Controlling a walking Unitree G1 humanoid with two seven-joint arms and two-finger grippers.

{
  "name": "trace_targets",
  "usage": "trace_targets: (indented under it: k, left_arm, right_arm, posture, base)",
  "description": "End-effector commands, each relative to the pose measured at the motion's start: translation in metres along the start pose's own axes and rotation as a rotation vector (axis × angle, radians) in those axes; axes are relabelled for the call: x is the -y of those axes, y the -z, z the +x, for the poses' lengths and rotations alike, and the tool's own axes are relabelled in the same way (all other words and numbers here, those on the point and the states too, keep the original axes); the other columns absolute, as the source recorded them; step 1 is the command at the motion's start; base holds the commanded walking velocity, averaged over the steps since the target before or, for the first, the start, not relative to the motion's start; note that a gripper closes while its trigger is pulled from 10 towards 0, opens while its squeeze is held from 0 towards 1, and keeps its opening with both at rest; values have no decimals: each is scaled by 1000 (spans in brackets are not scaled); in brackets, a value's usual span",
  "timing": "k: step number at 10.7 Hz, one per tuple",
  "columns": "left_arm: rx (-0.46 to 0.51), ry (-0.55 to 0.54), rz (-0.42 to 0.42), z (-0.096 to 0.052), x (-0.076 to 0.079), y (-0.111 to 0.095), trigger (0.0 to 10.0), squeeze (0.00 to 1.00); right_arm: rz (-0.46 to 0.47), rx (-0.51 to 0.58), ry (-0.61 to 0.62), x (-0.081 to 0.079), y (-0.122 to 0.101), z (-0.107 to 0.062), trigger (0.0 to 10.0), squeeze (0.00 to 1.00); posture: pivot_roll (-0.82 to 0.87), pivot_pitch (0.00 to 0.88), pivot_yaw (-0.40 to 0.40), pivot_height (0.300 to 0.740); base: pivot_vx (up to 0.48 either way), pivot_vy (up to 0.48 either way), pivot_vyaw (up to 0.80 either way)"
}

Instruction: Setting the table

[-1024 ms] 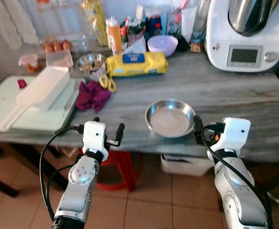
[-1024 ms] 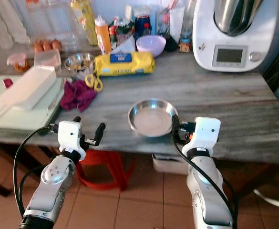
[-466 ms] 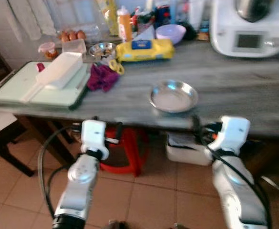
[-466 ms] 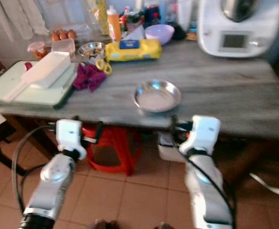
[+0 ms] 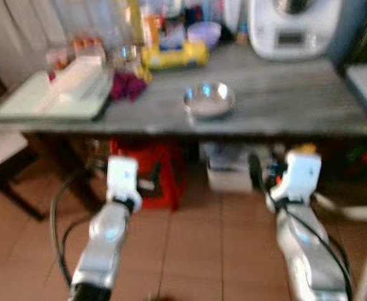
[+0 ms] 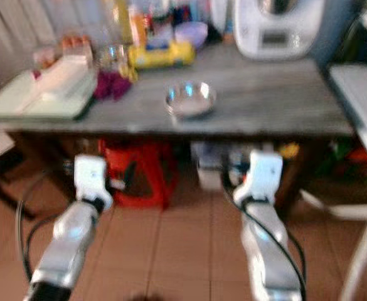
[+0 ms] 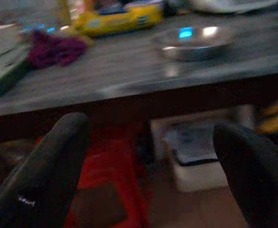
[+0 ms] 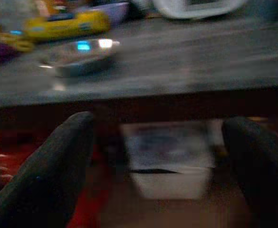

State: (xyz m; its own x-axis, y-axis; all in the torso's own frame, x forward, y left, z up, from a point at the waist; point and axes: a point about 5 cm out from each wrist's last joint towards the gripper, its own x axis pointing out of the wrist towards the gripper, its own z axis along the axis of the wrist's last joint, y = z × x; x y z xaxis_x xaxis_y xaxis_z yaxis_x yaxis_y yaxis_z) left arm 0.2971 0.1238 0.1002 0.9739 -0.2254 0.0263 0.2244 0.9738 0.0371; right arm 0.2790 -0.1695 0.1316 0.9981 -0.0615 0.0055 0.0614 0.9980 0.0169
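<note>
A light, rigid, slippery steel bowl [image 5: 208, 100] sits on the counter [image 5: 283, 103]; grip its rim. Both grippers' fingers [image 7: 48, 161] spread apart, empty.

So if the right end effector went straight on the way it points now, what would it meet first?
Most likely the white kitchen machine at the back of the table. The right end effector is open and held a little above the tabletop's height, so it would pass to the right of the steel bowl. The blur leaves depth uncertain.
</note>
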Motion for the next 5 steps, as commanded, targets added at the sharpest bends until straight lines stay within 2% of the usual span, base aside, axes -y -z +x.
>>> trace_targets:
  k: [1, 2, 4, 5]
  left_arm:
    - [1, -10, 15, 0, -5, -1, 10000, 0]
    - [1, -7, 17, 0, -5, -1, 10000, 0]
    - [7, 1, 18, 0, -4, -2, 10000, 0]
    - [29, 27, 26, 0, -2, -3, 10000, 0]
  right_arm:
    - [-4, 17, -8, -4, -2, 1, 10000, 0]
    - [11, 23, -12, -4, -2, 2, 10000, 0]
    - [-16, 46, 5, -3, -4, 4, 10000, 0]
    - [-26, 43, -10, -5, -3, 4, 10000, 0]
  posture:
    - [-199, 68, 76, 740]
    - [-198, 69, 76, 740]
    - [-201, 69, 78, 740]
    - [-201, 70, 78, 740]
  base:
    - [-322, 0, 0]
    - [-322, 0, 0]
    - [-326, 0, 0]
    - [0, 0, 0]
